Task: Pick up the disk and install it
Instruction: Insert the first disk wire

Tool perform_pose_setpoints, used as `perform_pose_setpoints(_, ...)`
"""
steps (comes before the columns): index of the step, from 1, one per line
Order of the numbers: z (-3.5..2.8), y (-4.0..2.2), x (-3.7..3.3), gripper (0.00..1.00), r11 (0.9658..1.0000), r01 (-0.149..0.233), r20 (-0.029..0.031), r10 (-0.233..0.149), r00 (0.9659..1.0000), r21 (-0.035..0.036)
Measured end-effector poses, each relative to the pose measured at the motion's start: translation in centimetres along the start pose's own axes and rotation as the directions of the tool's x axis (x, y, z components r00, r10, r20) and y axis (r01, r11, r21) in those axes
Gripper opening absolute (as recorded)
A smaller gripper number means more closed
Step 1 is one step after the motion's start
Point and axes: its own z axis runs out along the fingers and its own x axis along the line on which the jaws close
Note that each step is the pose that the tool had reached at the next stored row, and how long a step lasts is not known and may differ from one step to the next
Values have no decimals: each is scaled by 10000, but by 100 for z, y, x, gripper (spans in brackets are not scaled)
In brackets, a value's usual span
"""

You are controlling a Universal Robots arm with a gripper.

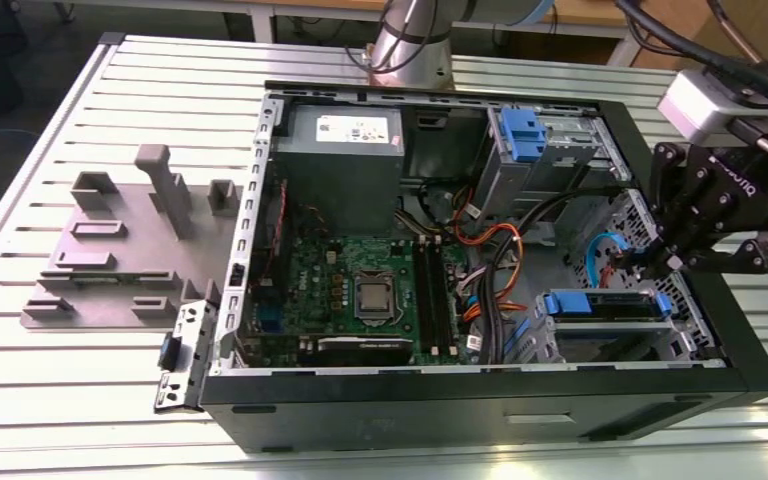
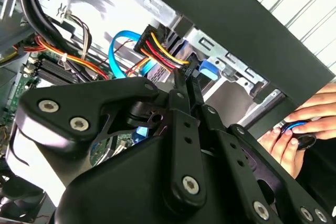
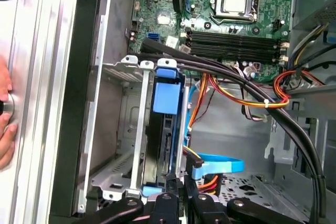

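Slatted metal table [image 1: 64, 380] carries the open PC case [image 1: 491, 400]. Gripper [image 1: 660, 262] sits inside at the exterior view's right, fingers pinched shut on a cable connector [image 2: 190, 71]. Disk [image 1: 607, 303] in its blue carrier sits in the drive cage [image 3: 131, 145], just beside the fingertips.
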Motion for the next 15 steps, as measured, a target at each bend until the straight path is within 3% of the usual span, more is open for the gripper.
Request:
perform_pose_setpoints(4,15,79,5,16,9999,-8,-4,8,10000,120)
perform_pose_setpoints(8,48,111,14,16,9996,-37,-17,38,10000,263)
perform_pose_setpoints(15,84,151,38,16,9992,-100,-27,101,9999,390)
